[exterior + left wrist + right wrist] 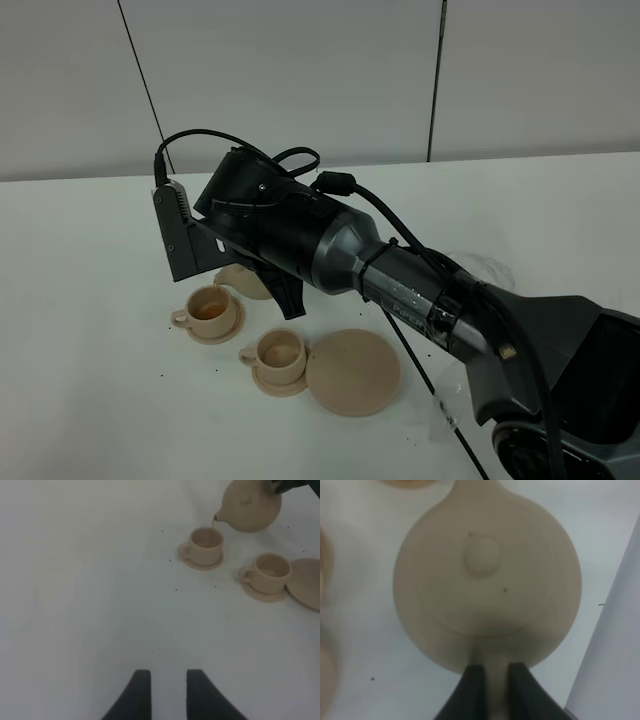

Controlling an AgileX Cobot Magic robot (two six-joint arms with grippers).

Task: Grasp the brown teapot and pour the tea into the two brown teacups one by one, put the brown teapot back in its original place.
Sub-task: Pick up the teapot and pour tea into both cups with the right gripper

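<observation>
Beige-tan ceramic on a white worktop (80,400). Farthest left, left gripper (168,674) hanging above bare surface, jaws narrowly parted, holding nothing. Next, left-hand brown teacup (210,312) on its small saucer (205,339), darker liquid apparently inside. Just above and behind it, brown teapot (250,507) tipped forward, spout (217,518) over the cup's rim, with what looks like a thin stream falling. Then second brown teacup (278,355), no liquid visible, just beside the large saucer (352,372), bare and waiting for the pot. Right gripper (496,669) reaching across, jaws clamped on the loop handle (493,685). Risks: overfilling the first cup by lingering; dribbling onto the worktop if swung to the second cup without levelling first; lid (485,592) sliding off at a steeper tilt; pot twisting in so narrow a grip
</observation>
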